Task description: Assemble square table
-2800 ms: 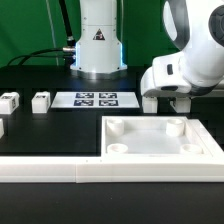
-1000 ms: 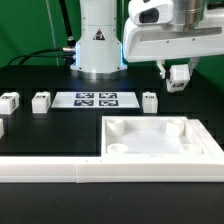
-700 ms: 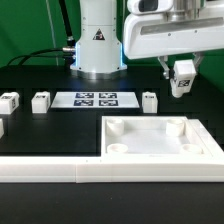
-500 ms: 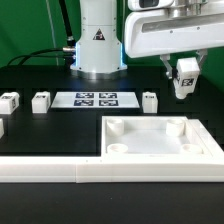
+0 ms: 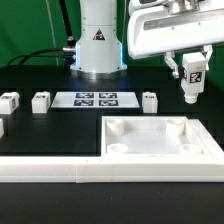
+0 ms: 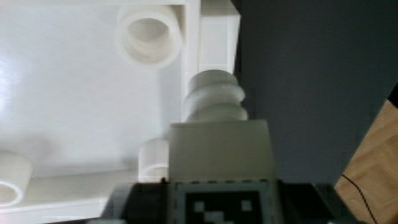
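The square table top (image 5: 160,139), a white slab with a raised rim and round corner sockets, lies at the front right of the black board. My gripper (image 5: 192,80) hangs above its far right corner, shut on a white tagged leg (image 5: 192,78) that points down, clear of the slab. In the wrist view the leg (image 6: 217,130) reaches out from the gripper (image 6: 217,192) over the slab's rim (image 6: 217,45), near a corner socket (image 6: 151,35). Three more legs lie on the board (image 5: 149,100), (image 5: 40,101), (image 5: 9,101); part of another shows at the left edge (image 5: 2,127).
The marker board (image 5: 96,98) lies flat at the back middle. The robot base (image 5: 97,45) stands behind it. A long white rail (image 5: 60,169) runs along the board's front edge.
The gripper rose from the table at the right with a leg in it, moved right, and turned the leg from level to pointing mostly down above the slab's far right corner.
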Controlling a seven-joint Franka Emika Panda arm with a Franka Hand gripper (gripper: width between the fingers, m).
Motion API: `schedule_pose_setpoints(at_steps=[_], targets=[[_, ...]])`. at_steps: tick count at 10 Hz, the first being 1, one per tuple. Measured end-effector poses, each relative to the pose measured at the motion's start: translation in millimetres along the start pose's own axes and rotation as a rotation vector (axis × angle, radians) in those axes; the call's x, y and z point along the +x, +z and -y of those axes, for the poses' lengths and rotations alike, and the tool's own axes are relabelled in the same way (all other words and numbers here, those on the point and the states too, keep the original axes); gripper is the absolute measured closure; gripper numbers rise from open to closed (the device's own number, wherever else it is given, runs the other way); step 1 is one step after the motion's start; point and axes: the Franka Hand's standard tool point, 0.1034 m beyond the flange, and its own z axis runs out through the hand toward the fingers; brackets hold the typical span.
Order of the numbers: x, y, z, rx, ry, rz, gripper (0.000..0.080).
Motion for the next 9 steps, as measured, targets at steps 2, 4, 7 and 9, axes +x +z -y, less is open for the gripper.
schedule_pose_setpoints(at_steps=[2, 4, 7, 9], targets=[[16.0, 6.6, -4.7, 0.0, -0.03, -0.013, 0.0512], [29.5, 19.3, -19.2, -0.009, -0.065, -0.021, 0.0512], [37.7, 26.1, -25.1, -0.011, -0.088, -0.026, 0.0512], [37.1, 26.4, -25.0, -0.011, -0.088, -0.025, 0.0512]])
